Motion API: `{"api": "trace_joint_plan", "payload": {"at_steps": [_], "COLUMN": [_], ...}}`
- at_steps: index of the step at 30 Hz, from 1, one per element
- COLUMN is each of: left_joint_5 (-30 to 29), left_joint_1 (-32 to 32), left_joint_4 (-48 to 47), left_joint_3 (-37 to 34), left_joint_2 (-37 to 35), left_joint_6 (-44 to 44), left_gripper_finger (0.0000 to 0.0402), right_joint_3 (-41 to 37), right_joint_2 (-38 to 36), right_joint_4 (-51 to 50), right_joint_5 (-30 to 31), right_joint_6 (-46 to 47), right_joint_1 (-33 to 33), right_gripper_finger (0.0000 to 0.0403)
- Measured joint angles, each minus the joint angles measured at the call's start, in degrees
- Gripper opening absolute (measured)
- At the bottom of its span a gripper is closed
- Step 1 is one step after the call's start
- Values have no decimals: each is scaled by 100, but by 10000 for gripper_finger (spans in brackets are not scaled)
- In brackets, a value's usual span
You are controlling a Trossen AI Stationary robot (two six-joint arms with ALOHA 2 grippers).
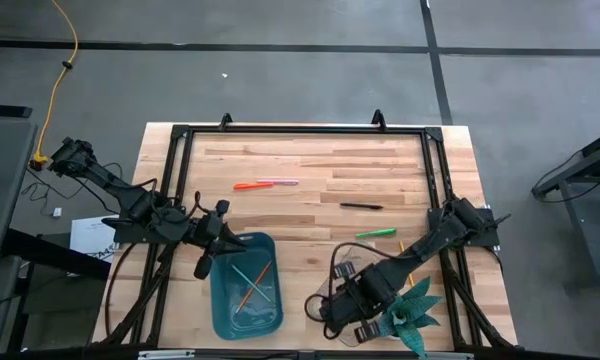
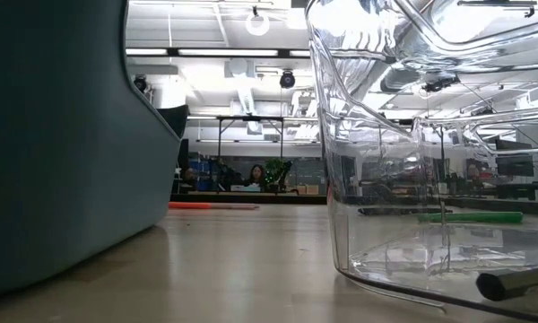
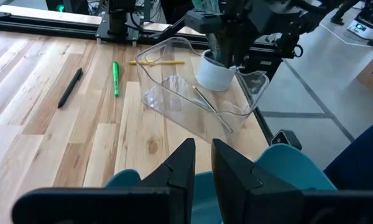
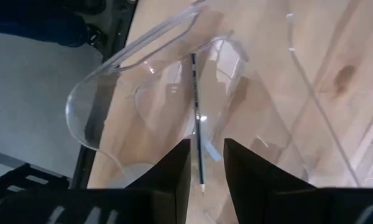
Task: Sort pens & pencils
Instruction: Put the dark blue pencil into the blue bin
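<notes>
Pale wood planks make up the worktop [image 1: 310, 215], with grey floor all round it. What I care about is the green pen [image 1: 376, 233]: it lies flat on bare wood, long axis running roughly across the worktop from side to side. It sits just up the worktop from my right end effector [image 1: 332, 305], which hangs over the clear tub [image 1: 342, 285] at the near edge. My left end effector [image 1: 202, 268] is well off to the other side, at the rim of the blue bin [image 1: 246, 285], so I judge the right arm the nearer one for that pen.

The black pen [image 1: 361, 206] lies a little farther up, also crosswise. The red-orange pen [image 1: 246, 185] rests beyond that, nearer the left arm's side, with a thin pinkish stick [image 1: 284, 182] at its tip.

A few thin pencils [image 1: 250, 285] are crossed inside the blue bin. A dark blue pencil [image 4: 197, 118] lies in the clear tub, pointing straight away between my right fingers [image 4: 174, 168]. Those fingers stand a little apart with nothing between them. The left fingers [image 3: 181, 171] show a narrow gap and are also empty. A potted plant [image 1: 412, 310] stands beside the tub.
</notes>
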Motion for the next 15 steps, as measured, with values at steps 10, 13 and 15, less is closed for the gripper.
{"api": "trace_joint_plan", "payload": {"at_steps": [10, 13, 15], "left_joint_5": [-27, -28, -30], "left_joint_1": [-2, -2, -1], "left_joint_4": [-46, -46, -48], "left_joint_3": [0, 0, 0], "left_joint_2": [0, 0, 0], "left_joint_6": [-33, -73, -135], "left_gripper_finger": [42, 42, 42], "right_joint_3": [4, 2, 2], "right_joint_2": [147, 266, 296], "right_joint_4": [-161, -83, -27], "right_joint_5": [113, 107, 105], "right_joint_6": [-148, -247, -280], "right_joint_1": [57, 57, 57], "right_gripper_finger": [87, 87, 87]}}
